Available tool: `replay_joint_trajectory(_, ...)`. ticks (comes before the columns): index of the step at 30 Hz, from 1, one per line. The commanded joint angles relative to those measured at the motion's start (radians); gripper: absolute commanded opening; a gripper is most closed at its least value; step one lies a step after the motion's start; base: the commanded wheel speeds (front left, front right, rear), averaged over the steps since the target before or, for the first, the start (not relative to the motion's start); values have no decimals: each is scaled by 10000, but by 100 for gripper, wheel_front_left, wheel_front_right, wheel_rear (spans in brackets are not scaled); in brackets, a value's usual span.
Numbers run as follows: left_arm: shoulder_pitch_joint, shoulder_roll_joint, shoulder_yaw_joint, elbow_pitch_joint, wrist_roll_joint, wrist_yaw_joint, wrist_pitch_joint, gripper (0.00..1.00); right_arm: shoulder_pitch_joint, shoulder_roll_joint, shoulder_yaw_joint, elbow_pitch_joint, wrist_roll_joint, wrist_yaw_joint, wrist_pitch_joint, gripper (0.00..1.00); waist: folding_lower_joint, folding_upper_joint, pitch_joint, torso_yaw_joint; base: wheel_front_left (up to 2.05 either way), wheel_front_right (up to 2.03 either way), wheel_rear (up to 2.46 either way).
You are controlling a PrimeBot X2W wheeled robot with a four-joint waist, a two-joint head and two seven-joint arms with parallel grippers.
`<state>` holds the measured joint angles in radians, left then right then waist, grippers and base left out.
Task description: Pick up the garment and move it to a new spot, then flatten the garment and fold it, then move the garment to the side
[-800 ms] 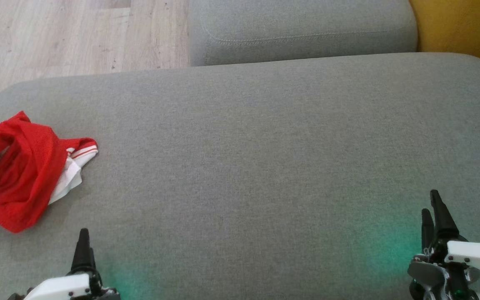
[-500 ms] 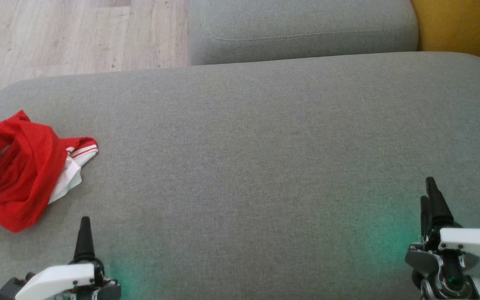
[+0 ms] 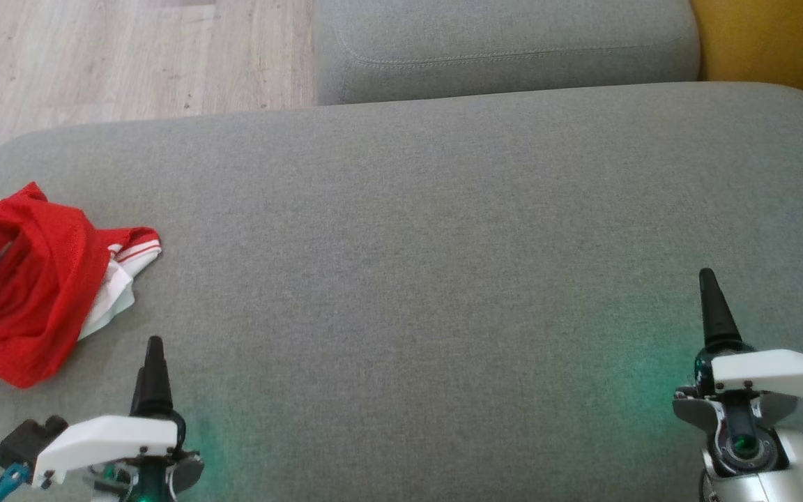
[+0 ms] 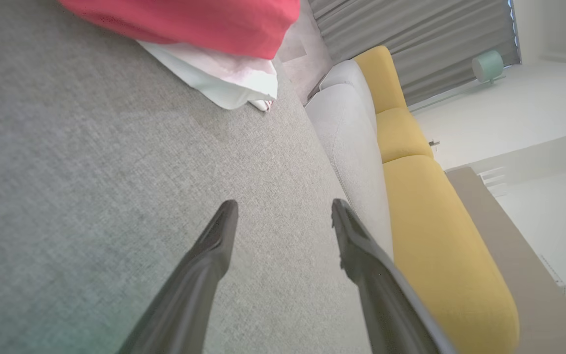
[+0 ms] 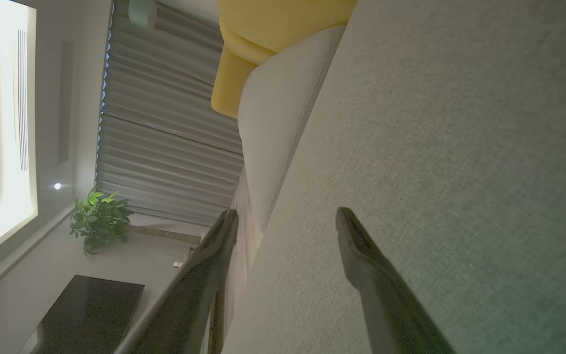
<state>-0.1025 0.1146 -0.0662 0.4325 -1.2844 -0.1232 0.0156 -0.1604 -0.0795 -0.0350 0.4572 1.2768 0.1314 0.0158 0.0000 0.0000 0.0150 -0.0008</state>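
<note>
Grey fabric cushion (image 3: 443, 230), wood floor (image 3: 95, 56) behind it. Crumpled red-and-white garment (image 3: 32, 279) sits at its left edge, just ahead-left of the left gripper (image 4: 284, 206), which is spread wide and empty; right gripper (image 5: 285, 214) same, well apart.

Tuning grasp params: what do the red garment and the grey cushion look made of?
Garment: thin, limp red knit, likely sports mesh, white trim; fine dotted texture, soft folds. Cushion: matte grey woven upholstery; visible coarse weave, no sheen.
</note>
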Motion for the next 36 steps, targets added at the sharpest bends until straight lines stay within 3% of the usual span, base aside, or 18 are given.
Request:
replay_joint_trajectory(1, -626, 299, 6, -198, 362, -21, -125, 100, -632, -257, 138, -192, -335, -2, -146, 100, 0, 0, 13, 2, 0, 0, 0)
replay_joint_trajectory(36, -1687, 810, -772, 857, 5483, 185, -1194, 100, -2196, -662, 1329, 1300, -5392, -4, -1207, 100, 0, 0, 90, -80, 0, 0, 0)
